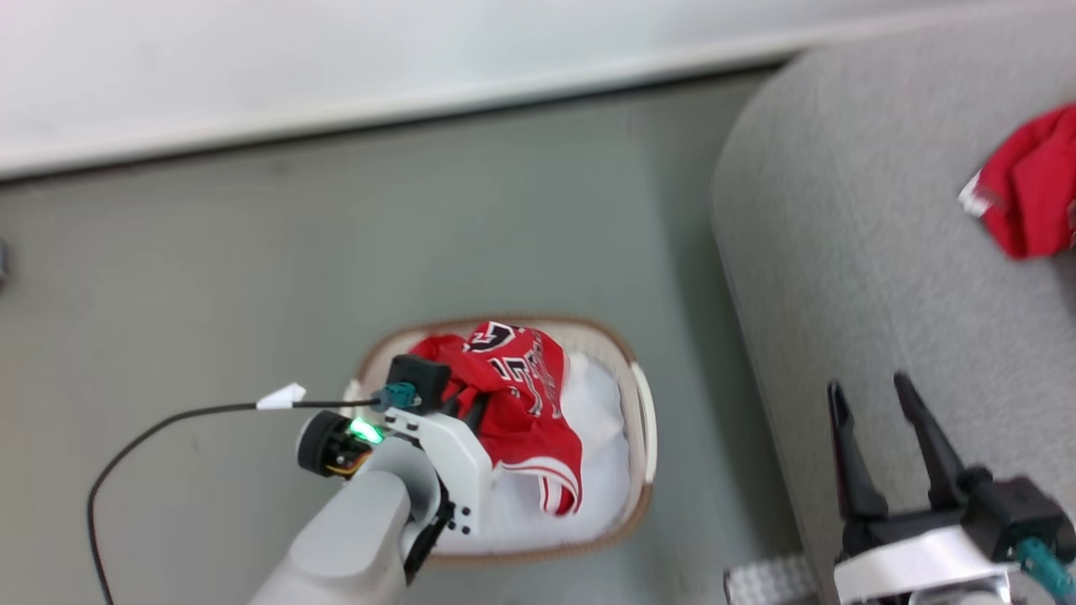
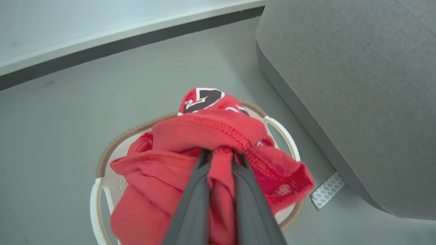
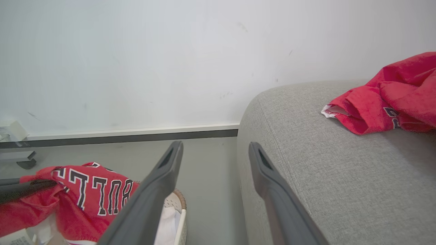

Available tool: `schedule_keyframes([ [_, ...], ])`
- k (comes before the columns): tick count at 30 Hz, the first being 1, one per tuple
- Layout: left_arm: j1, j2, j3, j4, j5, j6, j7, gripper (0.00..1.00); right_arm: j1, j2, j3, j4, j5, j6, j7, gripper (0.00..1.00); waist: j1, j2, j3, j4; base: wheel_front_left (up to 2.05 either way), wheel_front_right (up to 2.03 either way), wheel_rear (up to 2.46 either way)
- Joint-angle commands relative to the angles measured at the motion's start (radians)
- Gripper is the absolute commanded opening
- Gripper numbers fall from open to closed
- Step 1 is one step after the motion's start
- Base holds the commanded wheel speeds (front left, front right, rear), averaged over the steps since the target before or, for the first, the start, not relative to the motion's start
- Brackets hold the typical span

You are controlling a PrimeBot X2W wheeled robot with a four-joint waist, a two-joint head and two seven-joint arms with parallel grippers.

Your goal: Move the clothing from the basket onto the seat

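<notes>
A red garment point(image 1: 521, 395) with white and black lettering rises out of the white basket point(image 1: 643, 420) on the floor. My left gripper point(image 2: 221, 153) is shut on a fold of it above the basket, and the cloth point(image 2: 204, 136) drapes over both fingers. The lettered side point(image 3: 95, 190) also shows low left in the right wrist view, with the left fingers point(image 3: 24, 189) in it. A second red garment point(image 1: 1030, 189) lies on the grey seat point(image 1: 883, 252). My right gripper point(image 1: 883, 416) stands open over the seat's left edge, nothing between its fingers point(image 3: 160, 190).
A pale bluish-white pad point(image 1: 597, 420) lines the basket under the garment. The basket stands on grey floor point(image 1: 252, 252) just left of the seat. A wall with a dark skirting strip point(image 2: 119, 37) runs behind. A patterned white tab point(image 2: 327, 190) lies by the seat's base.
</notes>
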Motion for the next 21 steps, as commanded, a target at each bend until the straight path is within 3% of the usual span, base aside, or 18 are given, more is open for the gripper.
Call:
schedule_keyframes([
  [1, 0.031, 0.002, -0.011, -0.031, -0.025, 0.008, -0.007, 0.0, 0.05, -0.002, -0.008, 0.013, -0.012, 0.001, 0.001, 1.0, 0.0001, 0.0, -0.207, 0.048, 0.0, 0.0, 0.0],
  [11, 0.067, 0.004, -0.041, -0.188, -0.056, 0.024, 0.019, 0.0, 0.162, -0.002, -0.017, 0.026, -0.018, 0.0, 0.001, 1.0, 0.0001, 0.0, -0.367, 0.063, 0.0, 0.0, 0.0],
  [21, 0.105, 0.065, -0.043, -0.496, -0.083, 0.034, 0.119, 0.0, 0.2, -0.001, 0.027, -0.033, -0.102, 0.0, 0.001, 1.0, 0.0001, 0.0, -0.412, 0.062, 0.0, 0.0, 0.0],
])
